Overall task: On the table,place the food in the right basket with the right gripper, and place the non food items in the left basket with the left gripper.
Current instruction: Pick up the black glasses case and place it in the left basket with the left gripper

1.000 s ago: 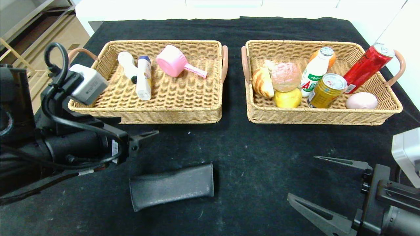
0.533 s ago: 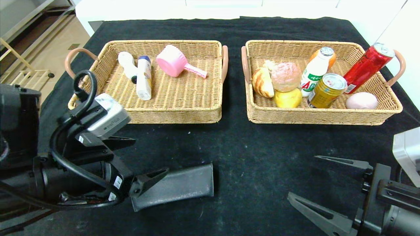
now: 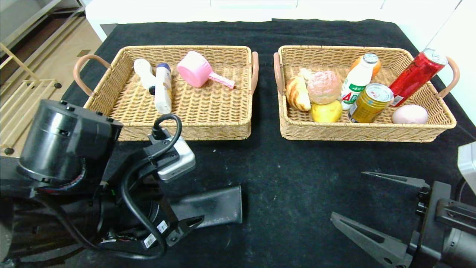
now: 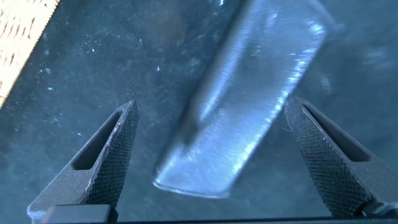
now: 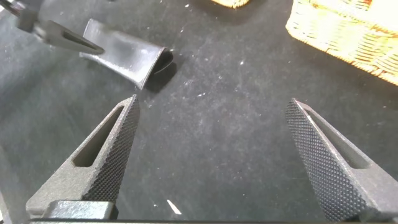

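Note:
A flat black pouch (image 3: 214,204) lies on the black table in front of the left basket (image 3: 186,134). My left gripper (image 3: 182,214) is open and hangs low over the pouch's near end. In the left wrist view the pouch (image 4: 249,118) lies between the two spread fingers of the left gripper (image 4: 211,106), apart from both. My right gripper (image 3: 349,195) is open and empty above the bare table at the front right; it also shows in the right wrist view (image 5: 213,102). The pouch (image 5: 121,56) shows far off there.
The left basket holds a pink scoop (image 3: 197,72), a white tube (image 3: 163,89) and a white brush (image 3: 144,72). The right basket (image 3: 353,136) holds bread (image 3: 324,87), a lemon (image 3: 326,111), a gold can (image 3: 370,102), a red can (image 3: 416,76) and a white bottle (image 3: 357,85).
My left arm has swung right and down from beside the left basket to over the pouch, its open fingers now straddling it. The right gripper has barely shifted.

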Available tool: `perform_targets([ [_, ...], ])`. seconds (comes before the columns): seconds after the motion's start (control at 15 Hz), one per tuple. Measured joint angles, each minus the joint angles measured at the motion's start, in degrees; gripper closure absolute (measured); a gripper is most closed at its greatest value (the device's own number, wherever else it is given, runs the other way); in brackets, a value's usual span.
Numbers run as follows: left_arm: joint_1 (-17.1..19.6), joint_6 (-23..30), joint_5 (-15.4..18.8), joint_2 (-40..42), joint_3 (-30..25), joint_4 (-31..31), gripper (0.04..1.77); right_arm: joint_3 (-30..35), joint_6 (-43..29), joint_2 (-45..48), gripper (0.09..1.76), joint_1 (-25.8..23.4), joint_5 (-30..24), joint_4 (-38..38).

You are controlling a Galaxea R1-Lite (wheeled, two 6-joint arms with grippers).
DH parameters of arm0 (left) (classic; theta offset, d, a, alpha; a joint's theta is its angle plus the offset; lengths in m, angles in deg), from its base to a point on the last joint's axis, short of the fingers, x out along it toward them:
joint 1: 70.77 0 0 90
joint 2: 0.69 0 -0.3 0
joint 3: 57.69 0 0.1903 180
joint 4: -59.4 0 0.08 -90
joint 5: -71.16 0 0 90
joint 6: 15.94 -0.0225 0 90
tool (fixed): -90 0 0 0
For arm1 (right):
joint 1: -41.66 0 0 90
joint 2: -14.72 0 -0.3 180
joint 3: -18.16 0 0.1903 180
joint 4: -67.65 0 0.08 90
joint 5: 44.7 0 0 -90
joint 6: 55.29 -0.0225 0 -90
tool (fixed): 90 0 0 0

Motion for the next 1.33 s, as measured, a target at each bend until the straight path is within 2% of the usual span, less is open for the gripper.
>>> perform_targets([
  [0.4,-2.7,-1.2,-3.8,-5.5,2.4,0.1,0.1,-0.1,0.1,0.6,0.14,0.0,-0.1,0.0],
  [1.33,-3.0,-1.3,-3.3,-7.2,0.8,0.8,0.09,-0.1,0.1,0.9,0.14,0.0,-0.1,0.0],
])
